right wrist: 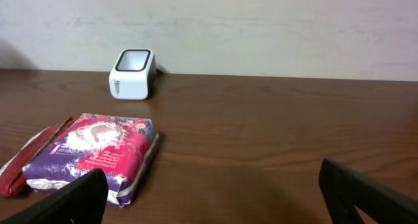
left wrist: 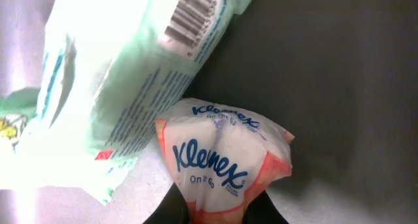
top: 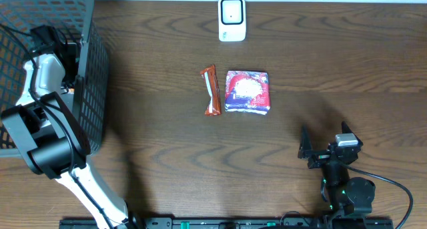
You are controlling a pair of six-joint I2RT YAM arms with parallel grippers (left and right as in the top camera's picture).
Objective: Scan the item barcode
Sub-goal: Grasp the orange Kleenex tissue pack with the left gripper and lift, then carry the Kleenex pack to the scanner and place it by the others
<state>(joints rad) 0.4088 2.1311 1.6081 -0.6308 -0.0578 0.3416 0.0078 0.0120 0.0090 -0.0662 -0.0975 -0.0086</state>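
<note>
In the left wrist view, the left fingers (left wrist: pixel 164 216) appear to be closed on the lower end of a Kleenex tissue pack (left wrist: pixel 222 162) at bottom centre, the film bunching where they pinch it. The pack looks light, soft and crushable, with a slick wrapper that may slip or twist. A hold across its short end, kept off any printed code, seems best. Its own barcode is not visible here.

Just behind it, filling the upper left of the frame, lies a green wipes pack (left wrist: pixel 130 74) with a barcode (left wrist: pixel 192 15) facing up. It touches or overlaps the tissue pack and could be dragged along. Both lie in the grey basket (top: pixel 93 69) at the upper left of the overhead view, and the pack must be lifted over its wall.

The right fingers (right wrist: pixel 72 201) stand wide apart and empty at lower right. On the worktop (top: pixel 347 62), a snack bar (top: pixel 211 90) and a purple pack (top: pixel 247 92) lie mid-frame, between the arms and the barcode scanner (top: pixel 232 19) at top centre.
</note>
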